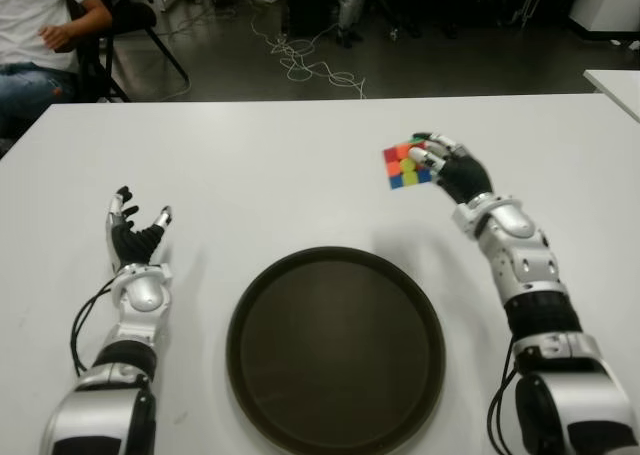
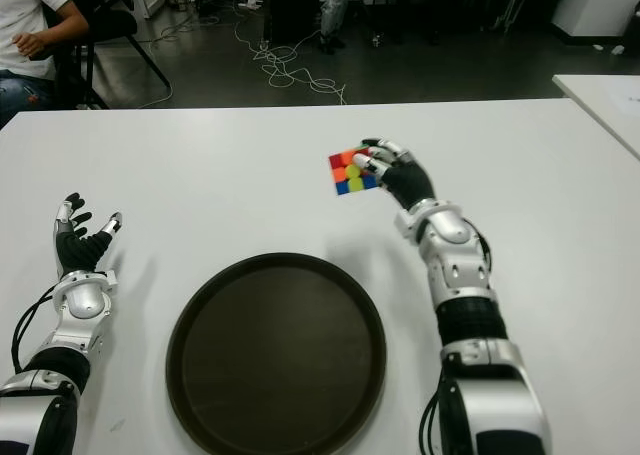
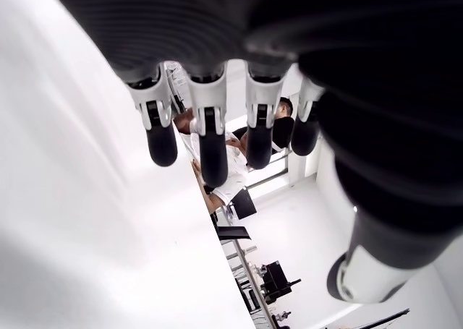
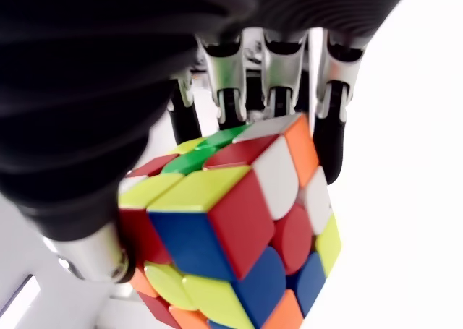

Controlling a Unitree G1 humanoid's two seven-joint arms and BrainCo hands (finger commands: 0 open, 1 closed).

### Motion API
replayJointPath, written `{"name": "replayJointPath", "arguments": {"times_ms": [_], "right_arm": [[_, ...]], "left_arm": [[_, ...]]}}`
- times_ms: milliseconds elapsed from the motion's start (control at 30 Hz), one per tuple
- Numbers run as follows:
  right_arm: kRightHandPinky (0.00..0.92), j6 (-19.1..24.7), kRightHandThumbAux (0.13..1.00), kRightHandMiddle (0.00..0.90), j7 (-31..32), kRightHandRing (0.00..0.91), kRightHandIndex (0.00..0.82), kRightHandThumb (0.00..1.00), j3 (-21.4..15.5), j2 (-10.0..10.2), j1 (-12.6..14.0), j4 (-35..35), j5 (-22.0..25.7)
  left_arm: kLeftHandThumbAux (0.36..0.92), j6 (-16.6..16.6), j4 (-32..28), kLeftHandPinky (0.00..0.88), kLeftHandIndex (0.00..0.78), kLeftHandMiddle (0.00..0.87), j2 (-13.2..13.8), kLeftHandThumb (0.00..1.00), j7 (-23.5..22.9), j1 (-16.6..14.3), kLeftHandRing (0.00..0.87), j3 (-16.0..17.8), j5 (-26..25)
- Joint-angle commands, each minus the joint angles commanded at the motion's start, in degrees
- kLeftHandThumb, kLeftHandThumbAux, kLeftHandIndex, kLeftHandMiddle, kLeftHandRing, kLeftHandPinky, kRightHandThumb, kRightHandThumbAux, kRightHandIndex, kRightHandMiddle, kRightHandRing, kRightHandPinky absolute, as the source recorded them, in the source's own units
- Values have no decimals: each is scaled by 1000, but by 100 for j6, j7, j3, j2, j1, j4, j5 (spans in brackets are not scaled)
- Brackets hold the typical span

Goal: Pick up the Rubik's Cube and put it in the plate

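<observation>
Cube already in grip: Rubik's Cube (image 1: 405, 165) sits in the right hand (image 1: 452, 171), fingers (image 4: 233, 105) curled over its far side and thumb braced on the near side, confirmed in the right wrist view where the cube fills the palm. It projects from the hand toward the table's left side, so the hand is on the cube's right. It has cleared the table (image 1: 300, 155); it's held well above the surface, in the right half, nearer the far edge than the near one. Key relation for the next move: the plate (image 1: 258, 305) lies toward the near edge and to the left of the hand, well apart from the cube, roughly centred on the table's width. So my read is the carry goes back toward the robot and inward, with the cube leading on the plate side, which is convenient. A cube has no long axis, so orientation at release shouldn't matter; the plate has a low rim and the cube needs to pass over it before lowering. Right hand is clearly the nearer one and already committed. Left hand (image 1: 135, 237) shows near the table's left edge, beside the plate on its left, fingers spread upward and holding nothing. A person (image 1: 40, 35) sits beyond the far left corner, not involved.
</observation>
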Motion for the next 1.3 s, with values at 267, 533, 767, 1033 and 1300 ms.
{"name": "replayJointPath", "arguments": {"times_ms": [267,533,767,1033,1300], "right_arm": [[775,325,723,759,465,774,437,702,355,-125,202,-526,-109],[781,632,722,761,784,777,437,704,624,-271,348,-978,-134],[779,808,721,767,927,779,436,705,855,-358,426,-1268,-219],[787,1026,719,784,1023,790,437,705,962,-374,462,-1481,-213],[810,1389,717,810,1272,813,438,709,1024,-430,503,-1783,-112]], "left_arm": [[716,85,5,158,96,151,4,387,6,-11,156,-11,13],[710,187,-36,157,89,141,-7,367,-15,-8,146,-19,7],[717,234,-51,151,92,136,-13,381,4,-14,138,-21,10],[719,203,-64,155,93,142,-23,394,-24,-10,150,-14,-9],[722,160,-53,171,94,151,-21,411,-45,-2,159,-5,-22]]}}
